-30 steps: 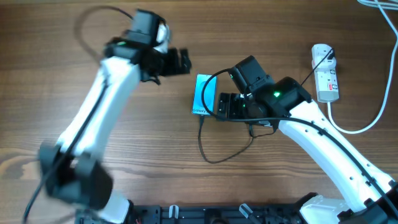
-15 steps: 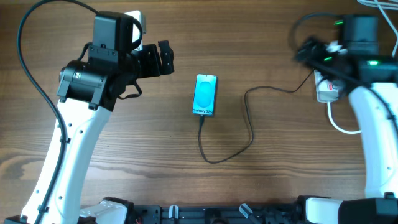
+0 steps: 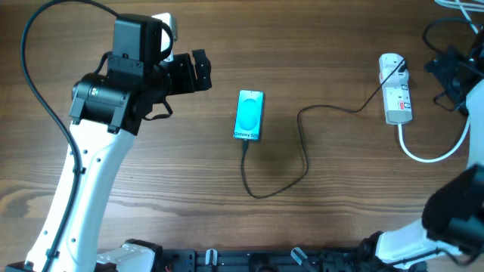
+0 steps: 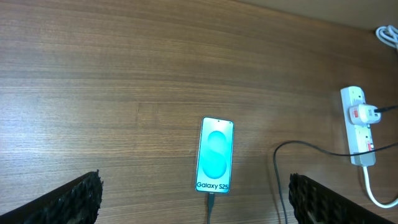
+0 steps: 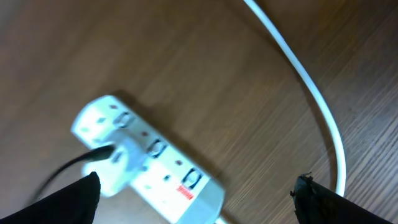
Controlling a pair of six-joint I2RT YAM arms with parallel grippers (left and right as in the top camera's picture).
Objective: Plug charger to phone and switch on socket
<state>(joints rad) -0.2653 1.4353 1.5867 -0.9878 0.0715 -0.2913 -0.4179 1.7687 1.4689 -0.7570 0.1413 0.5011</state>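
Note:
The phone (image 3: 249, 115) lies flat mid-table, its cyan screen lit, and also shows in the left wrist view (image 4: 215, 163). The charger, a thin black cable (image 3: 304, 151), has its plug end (image 4: 210, 200) at the phone's lower edge and loops right to a white adapter in the socket (image 3: 396, 98). My left gripper (image 3: 198, 70) is open and empty, above the table left of the phone (image 4: 193, 180). My right gripper (image 3: 448, 75) is open and empty, just right of the socket, which shows below it in the right wrist view (image 5: 161, 169).
The socket's thick white cord (image 3: 435, 155) curves off to the right edge and also shows in the right wrist view (image 5: 308, 84). More cables lie at the far right corner (image 3: 461, 7). The table is bare brown wood (image 3: 340, 227).
My right arm left the phone, swung over to the socket, then drew back to the right edge. My left arm swung left a second ago and has stayed still since.

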